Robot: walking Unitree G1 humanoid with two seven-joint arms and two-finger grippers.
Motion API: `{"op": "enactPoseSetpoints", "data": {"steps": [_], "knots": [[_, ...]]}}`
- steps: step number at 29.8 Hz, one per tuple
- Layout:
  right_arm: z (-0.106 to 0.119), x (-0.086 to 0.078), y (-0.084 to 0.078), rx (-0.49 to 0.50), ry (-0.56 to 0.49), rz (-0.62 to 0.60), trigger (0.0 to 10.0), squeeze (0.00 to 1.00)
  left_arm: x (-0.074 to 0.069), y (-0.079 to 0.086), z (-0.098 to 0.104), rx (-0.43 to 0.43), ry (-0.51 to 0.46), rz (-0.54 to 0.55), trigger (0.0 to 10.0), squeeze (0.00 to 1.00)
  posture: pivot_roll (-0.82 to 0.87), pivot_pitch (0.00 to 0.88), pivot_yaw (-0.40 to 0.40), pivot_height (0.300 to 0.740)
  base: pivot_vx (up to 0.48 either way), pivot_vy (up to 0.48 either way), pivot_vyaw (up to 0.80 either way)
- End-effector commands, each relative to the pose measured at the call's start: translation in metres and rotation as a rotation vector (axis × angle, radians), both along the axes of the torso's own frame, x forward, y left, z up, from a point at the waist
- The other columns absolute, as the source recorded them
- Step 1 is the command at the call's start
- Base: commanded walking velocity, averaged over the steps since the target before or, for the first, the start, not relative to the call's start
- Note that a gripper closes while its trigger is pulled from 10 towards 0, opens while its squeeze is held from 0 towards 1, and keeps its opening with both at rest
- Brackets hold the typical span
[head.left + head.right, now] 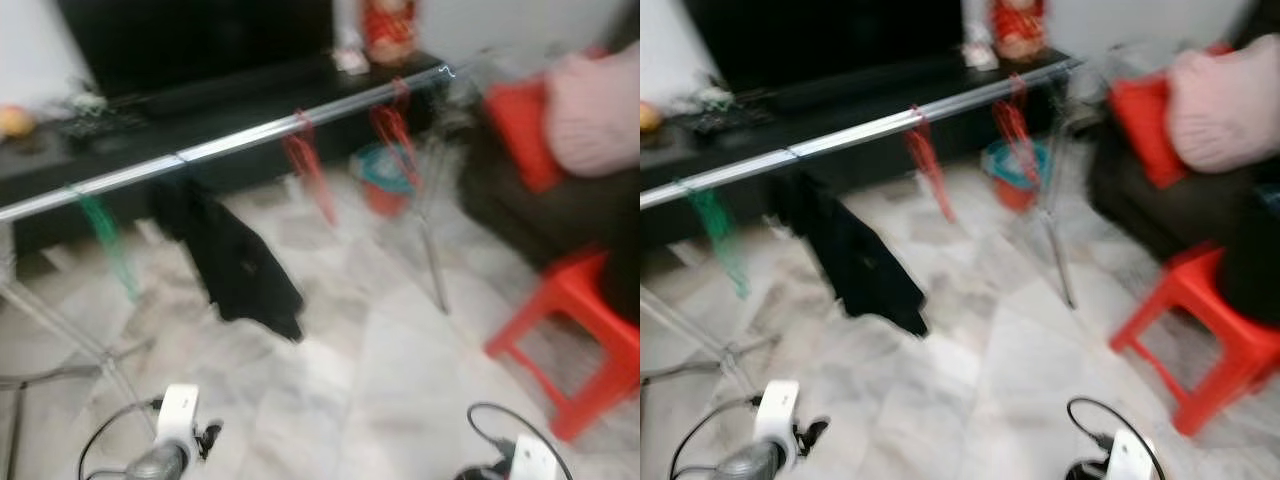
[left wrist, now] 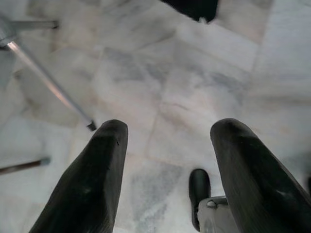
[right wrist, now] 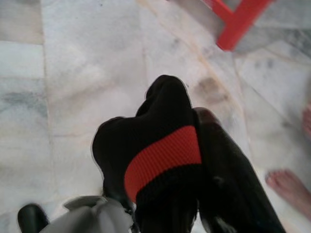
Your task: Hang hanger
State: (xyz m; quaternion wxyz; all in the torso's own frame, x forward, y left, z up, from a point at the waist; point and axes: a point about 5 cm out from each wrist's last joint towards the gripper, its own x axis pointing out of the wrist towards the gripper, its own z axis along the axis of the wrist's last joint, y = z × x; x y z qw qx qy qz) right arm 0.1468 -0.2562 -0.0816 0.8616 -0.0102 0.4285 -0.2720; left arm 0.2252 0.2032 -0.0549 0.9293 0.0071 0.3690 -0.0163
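The right gripper [image 3: 194,145], clamped on what seems a black-and-red cloth [image 3: 160,160], hangs low; the rail [image 1: 250,140] lies well ahead; left gripper [image 2: 167,145] fingers apart

Both head views are smeared with motion blur, so the red hangers [image 1: 310,175] and the green hanger [image 1: 108,235] on the metal rail [image 1: 240,140] are just streaks, and you can't make out their hooks or shapes. The black garment [image 1: 240,265] is a dark blob, and the stuff on the dark TV bench [image 1: 60,150] is too fuzzy to name. In the right wrist view, a black and red cloth [image 3: 160,160] covers the right gripper [image 3: 194,194] fingers, and a person's bare foot [image 3: 290,189] is cut off at the edge.
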Motion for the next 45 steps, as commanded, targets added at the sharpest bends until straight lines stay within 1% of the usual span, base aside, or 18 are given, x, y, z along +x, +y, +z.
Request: {"op": "enactPoseSetpoints", "data": {"steps": [1,7,14,21,23,30,45], "knots": [[-0.0015,-0.0016,0.0030,0.008,0.004,0.012,10.0,0.00,-0.0023,0.0065,-0.0005,0.019,0.007,0.016,10.0,0.00,-0.02,0.016,0.055,0.740,0.000,0.000,0.80],[-0.0021,-0.0026,0.0035,0.010,0.006,0.012,10.0,0.00,-0.0034,0.0094,-0.0006,0.027,0.004,0.044,10.0,0.00,-0.02,0.016,0.057,0.740,0.000,0.000,0.80],[-0.0027,-0.0040,0.0035,0.014,0.010,0.006,10.0,0.00,-0.0050,0.0080,-0.0019,0.026,0.006,0.051,10.0,0.00,-0.02,0.013,0.057,0.740,0.000,0.000,0.77],[-0.0023,-0.0052,0.0008,0.016,0.005,-0.030,10.0,0.00,-0.0054,0.0078,-0.0021,0.025,0.000,0.055,10.0,0.00,-0.02,0.003,0.052,0.740,0.000,0.000,0.00],[-0.0023,-0.0061,-0.0007,0.017,0.006,-0.049,10.0,0.00,-0.0050,0.0077,-0.0016,0.012,-0.008,0.061,10.0,0.00,-0.02,0.000,0.050,0.740,0.000,0.000,0.00],[-0.0025,-0.0076,-0.0019,0.010,0.014,-0.055,10.0,0.00,-0.0049,0.0116,-0.0005,0.002,-0.016,0.082,10.0,0.00,-0.01,0.000,0.046,0.740,0.000,0.000,0.00],[-0.0025,-0.0071,-0.0011,0.011,0.012,-0.053,10.0,0.00,-0.0041,0.0125,0.0005,-0.006,-0.029,0.080,10.0,0.00,-0.01,0.007,0.049,0.740,0.000,0.301,0.00]]}}
